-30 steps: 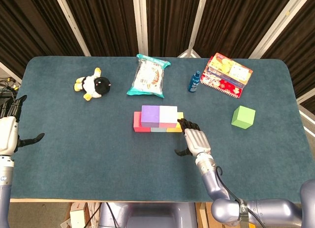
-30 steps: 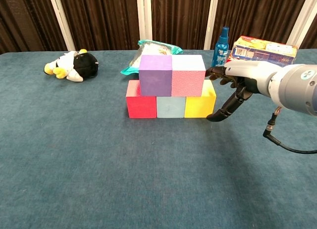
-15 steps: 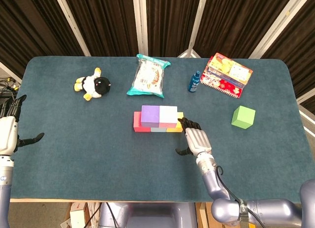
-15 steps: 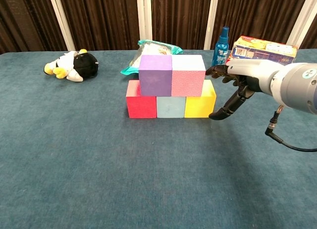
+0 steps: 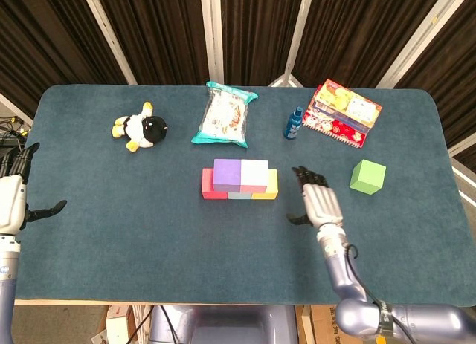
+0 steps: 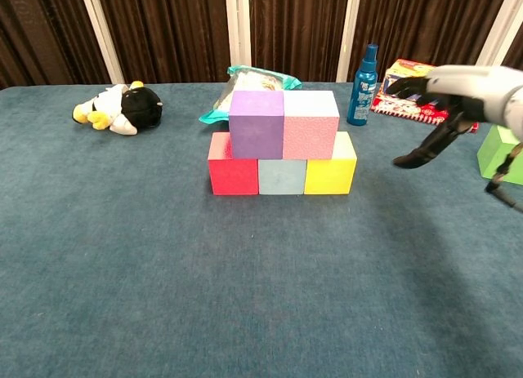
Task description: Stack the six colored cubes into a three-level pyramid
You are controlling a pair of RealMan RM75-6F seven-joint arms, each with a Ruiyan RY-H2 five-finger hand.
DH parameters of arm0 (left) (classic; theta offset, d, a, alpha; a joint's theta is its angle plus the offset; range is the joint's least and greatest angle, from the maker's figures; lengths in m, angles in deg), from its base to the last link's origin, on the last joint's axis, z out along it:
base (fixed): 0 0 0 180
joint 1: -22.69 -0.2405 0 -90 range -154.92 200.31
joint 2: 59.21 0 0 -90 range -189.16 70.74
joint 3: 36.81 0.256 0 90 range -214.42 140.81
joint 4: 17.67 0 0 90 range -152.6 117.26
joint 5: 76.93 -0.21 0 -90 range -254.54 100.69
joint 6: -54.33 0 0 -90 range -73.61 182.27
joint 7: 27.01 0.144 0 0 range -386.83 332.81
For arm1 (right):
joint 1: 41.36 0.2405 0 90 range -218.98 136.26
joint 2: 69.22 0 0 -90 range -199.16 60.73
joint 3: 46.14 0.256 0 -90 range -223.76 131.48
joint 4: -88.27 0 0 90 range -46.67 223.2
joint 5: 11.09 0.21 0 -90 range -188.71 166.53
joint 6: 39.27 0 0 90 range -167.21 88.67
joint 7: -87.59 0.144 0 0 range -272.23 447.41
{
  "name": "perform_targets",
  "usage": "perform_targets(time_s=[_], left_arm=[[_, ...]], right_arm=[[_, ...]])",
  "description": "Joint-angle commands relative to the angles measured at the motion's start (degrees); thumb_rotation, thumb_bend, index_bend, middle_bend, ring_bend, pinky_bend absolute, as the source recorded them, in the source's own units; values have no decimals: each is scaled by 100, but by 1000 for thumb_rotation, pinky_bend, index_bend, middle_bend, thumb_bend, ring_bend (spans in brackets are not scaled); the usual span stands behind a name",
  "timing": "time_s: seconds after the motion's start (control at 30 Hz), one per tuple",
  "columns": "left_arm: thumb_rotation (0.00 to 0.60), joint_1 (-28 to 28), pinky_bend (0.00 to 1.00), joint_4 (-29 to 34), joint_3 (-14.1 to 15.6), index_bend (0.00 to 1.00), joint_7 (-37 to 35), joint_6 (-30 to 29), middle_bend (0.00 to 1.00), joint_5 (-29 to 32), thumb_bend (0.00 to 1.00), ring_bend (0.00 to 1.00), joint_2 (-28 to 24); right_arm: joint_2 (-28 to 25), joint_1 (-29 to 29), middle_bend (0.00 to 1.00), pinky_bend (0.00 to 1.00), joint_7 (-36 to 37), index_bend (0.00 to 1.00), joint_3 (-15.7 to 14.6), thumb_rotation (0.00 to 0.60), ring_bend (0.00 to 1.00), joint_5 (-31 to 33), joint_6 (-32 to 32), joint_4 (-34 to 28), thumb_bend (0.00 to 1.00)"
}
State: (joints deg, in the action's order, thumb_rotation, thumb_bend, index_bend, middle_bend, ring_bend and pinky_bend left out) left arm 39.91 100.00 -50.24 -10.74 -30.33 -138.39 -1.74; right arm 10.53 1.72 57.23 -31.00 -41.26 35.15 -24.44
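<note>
Red foam cube (image 6: 232, 174), grey-blue foam cube (image 6: 282, 177), yellow foam cube (image 6: 330, 174) in row; purple foam cube (image 6: 256, 124), pink foam cube (image 6: 310, 124) atop. Green foam cube (image 5: 367, 176) at 3 o'clock, well apart. Right hand (image 5: 318, 201) spread, empty, between; left hand (image 5: 13, 199) spread. Box lettering unreadable.

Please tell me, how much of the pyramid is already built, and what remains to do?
Done: the bottom row of red cube, grey cube and yellow cube, with purple cube and pink cube on top. In hand: nothing; the right robot hand is open between stack and green cube. Left: placing the green cube on top.
</note>
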Motion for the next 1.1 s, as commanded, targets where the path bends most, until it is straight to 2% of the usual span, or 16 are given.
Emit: perform_targets(time_s=[0.03,0.37,0.77,1.1], left_arm=[[600,-8,38,22,0,7,2,-6,89,-24,136,14,-12],[600,-28,38,68,8,7,102,-62,89,-113,137,14,-14],[600,-8,38,-20,-5,7,257,-54,89,-11,136,14,60],[600,6,38,-80,-15,7,339,-47,89,45,136,14,111]], right_arm=[[-346,-159,0,11,157,0,-43,600,0,-75,-200,258,263],[-810,-201,0,2,455,0,-15,600,0,397,-1294,1553,262],[-727,126,0,0,382,0,-139,600,0,1443,-2767,3090,263],[-498,371,0,0,229,0,-405,600,0,2039,-3393,3983,262]])
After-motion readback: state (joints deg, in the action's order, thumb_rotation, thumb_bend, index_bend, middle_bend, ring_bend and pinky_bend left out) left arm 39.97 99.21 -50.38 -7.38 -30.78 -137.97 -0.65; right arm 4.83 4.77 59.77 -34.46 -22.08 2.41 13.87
